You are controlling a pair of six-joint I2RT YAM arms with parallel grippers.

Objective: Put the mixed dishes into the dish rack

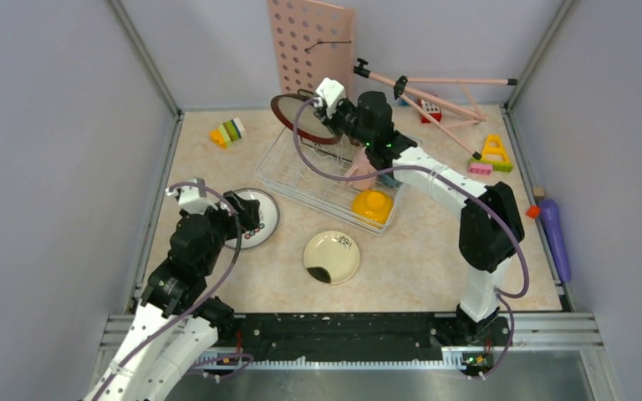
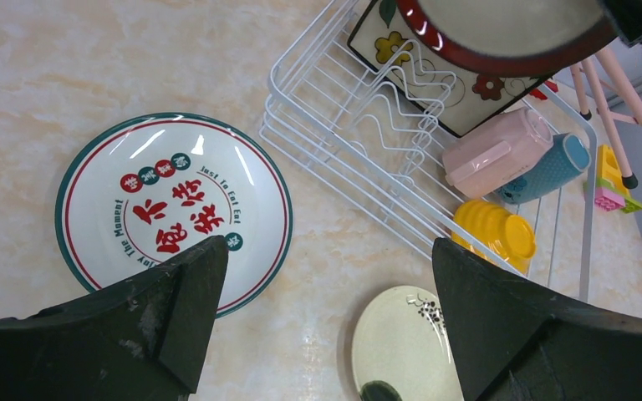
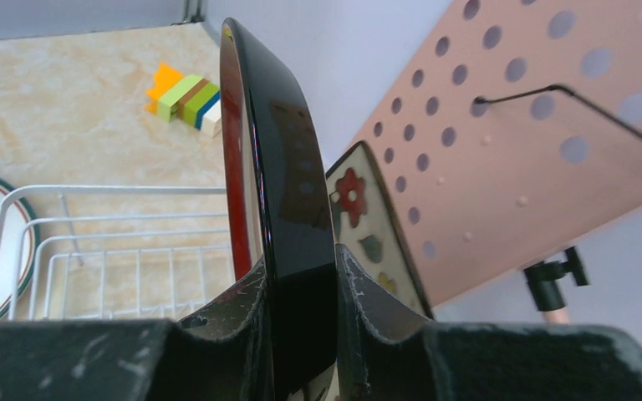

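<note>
Cream plate with black blotch point(image 1: 332, 256) lies flat on the table point(image 1: 435, 251), nearest the bases. Left gripper point(image 2: 328, 251): jaws wide, empty, above the teal-rimmed printed plate point(image 2: 175, 200). Dish rack point(image 2: 343, 154) holds yellow bowl point(image 2: 493, 230), pink cup point(image 2: 493, 150), blue cup point(image 2: 552, 167) and flowered plate point(image 2: 393, 46). Right gripper point(image 3: 301, 267) clamps the dark-red-rimmed plate point(image 3: 280, 159) on edge over the rack's far end; prong contact cannot be told.

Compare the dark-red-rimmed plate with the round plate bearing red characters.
The dark-red-rimmed plate stands on edge, clamped in the right gripper over the dish rack; the lettered plate lies flat on the table beside it, below the open left gripper. The dark-red-rimmed plate has a broad dark rim and plain pale centre; the lettered plate is white with thin green and red rings and red characters. Both are round.
</note>
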